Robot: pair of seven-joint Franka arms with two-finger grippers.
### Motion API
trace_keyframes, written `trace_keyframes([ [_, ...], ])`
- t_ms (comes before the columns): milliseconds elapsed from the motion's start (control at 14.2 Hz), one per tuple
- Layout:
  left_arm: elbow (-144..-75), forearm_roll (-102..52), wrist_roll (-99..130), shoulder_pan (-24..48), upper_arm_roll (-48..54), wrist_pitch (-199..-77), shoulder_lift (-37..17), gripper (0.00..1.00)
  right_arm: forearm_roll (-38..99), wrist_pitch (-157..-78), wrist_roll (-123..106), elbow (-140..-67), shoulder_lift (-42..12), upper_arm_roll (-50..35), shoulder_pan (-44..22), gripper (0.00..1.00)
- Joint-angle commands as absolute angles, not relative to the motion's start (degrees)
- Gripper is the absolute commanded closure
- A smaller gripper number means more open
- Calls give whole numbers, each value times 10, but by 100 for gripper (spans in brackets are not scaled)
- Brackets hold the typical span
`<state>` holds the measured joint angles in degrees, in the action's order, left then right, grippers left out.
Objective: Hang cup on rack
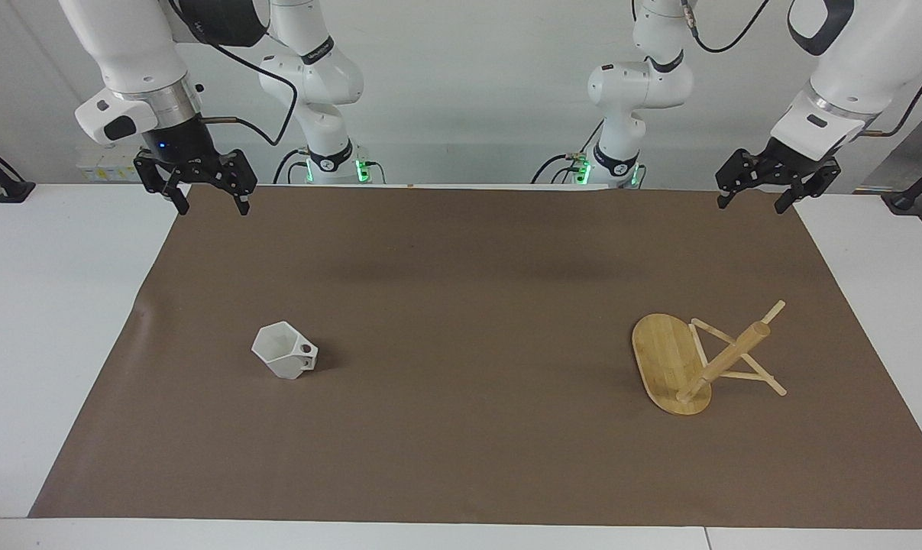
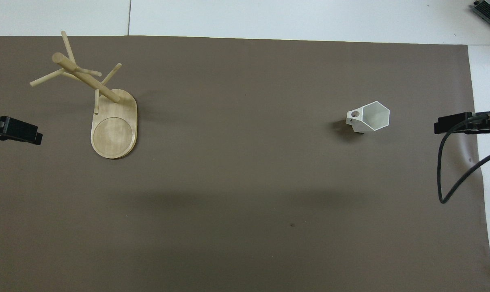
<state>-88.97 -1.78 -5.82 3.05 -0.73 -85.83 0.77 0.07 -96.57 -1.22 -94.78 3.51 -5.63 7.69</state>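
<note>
Facing view: rack (image 1: 678, 367) nearest camera, toward left arm's end of brown mat (image 1: 461, 458); cup (image 1: 283, 351) upright toward right arm's end. No writing readable. Left gripper (image 1: 760, 200) and right gripper (image 1: 211, 200) released, raised over mat's opposite ends, well apart from both.

Overhead view: rack (image 2: 114, 129) near left gripper (image 2: 37, 138); cup (image 2: 370, 117) near right gripper (image 2: 437, 128); neither touched.

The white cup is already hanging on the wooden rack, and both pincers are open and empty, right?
Not quite. The facing view shows the cup standing on the brown mat, apart from the rack. The left pincer and right pincer are open and empty.
</note>
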Motion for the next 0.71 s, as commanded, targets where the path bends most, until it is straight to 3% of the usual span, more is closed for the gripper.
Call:
trace_keyframes([
  [0,-906,-10,-62,23,-3,-860,22,0,12,-963,-14,-962,47,-49,75,0],
  [635,-905,-10,-62,24,-3,-860,22,0,11,-1005,-20,-979,47,-36,76,0],
])
